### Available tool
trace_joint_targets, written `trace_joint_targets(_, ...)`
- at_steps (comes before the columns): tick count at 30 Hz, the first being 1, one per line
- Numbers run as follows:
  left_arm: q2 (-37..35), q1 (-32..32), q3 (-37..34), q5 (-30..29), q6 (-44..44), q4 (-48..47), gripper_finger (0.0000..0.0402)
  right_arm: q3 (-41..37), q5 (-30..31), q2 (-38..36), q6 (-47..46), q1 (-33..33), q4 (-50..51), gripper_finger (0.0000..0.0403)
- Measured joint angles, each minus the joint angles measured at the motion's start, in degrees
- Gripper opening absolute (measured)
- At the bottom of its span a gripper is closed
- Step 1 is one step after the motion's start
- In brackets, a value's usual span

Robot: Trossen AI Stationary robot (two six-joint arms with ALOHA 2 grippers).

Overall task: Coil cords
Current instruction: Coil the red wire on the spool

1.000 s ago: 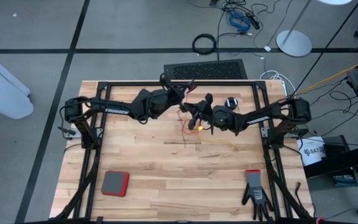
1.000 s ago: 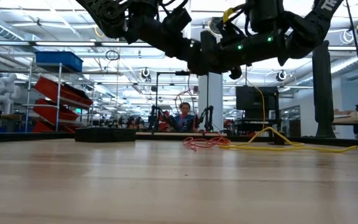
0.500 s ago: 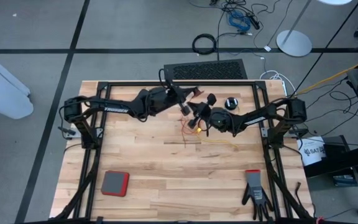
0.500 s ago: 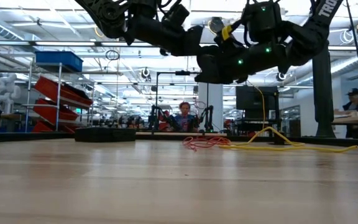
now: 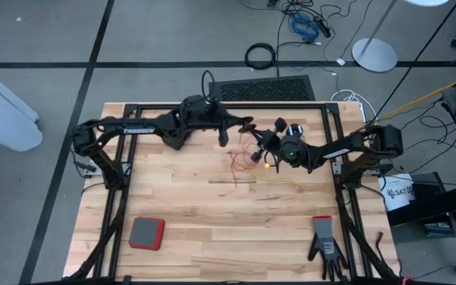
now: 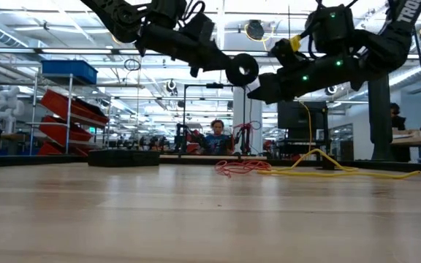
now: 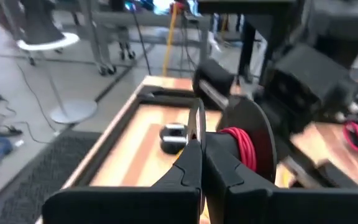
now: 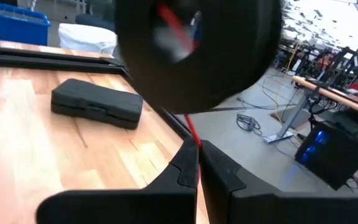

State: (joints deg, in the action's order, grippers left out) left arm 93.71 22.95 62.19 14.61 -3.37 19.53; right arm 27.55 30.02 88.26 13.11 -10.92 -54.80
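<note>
Low view: wooden table (image 6: 196, 219), workshop shelving (image 6: 64, 117) behind.

The worktop (image 5: 196, 206) is a pale butcher-block wooden slab with a black metal frame along its edges. Near its front left corner lies a flat red-edged hard case with a grey top (image 5: 146, 233). Near the front right corner lies a black work glove with a red cuff (image 5: 324, 241), fingers pointing to the front edge. Toward the far middle, a tangle of thin reddish-orange cord (image 5: 242, 161) rests on the wood, with a thin yellow cord (image 5: 285, 177) trailing just beside it to the right. A small round black reel with a pale centre (image 5: 294, 130) sits near the far right edge.
</note>
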Motion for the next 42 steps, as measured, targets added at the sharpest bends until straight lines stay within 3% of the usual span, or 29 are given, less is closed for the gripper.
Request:
trace_joint_targets(9,-0.13,1.02,0.2,1.2,-8.8,-8.87,0.0,-0.09,-0.61,-5.14,1.01,-0.31,8.74,0.0)
trace_joint_targets(19,-0.16,-1.78,0.22,-7.76,-20.44,-12.31,0.0,0.78,0.81,-5.35,0.31,-0.31,8.65,0.0)
trace_joint_targets(25,-0.16,-4.23,0.15,-21.11,-29.59,-15.57,0.0,1.9,0.58,-5.44,-0.02,-0.37,8.62,0.0)
trace_joint_targets(31,-0.16,-6.14,0.15,-26.81,-34.45,-13.4,0.0,3.9,-2.93,-5.44,-2.22,-0.37,12.2,0.0)
trace_joint_targets(35,-0.16,-6.53,0.15,-27.26,-34.84,-13.18,0.0,3.97,-4.06,-5.44,-5.53,-1.46,17.33,0.0006)
trace_joint_targets(42,-0.11,-7.3,0.13,-27.32,-34.62,-12.99,0.0,3.96,-13.84,-2.36,-9.42,-5.8,19.04,0.0054)
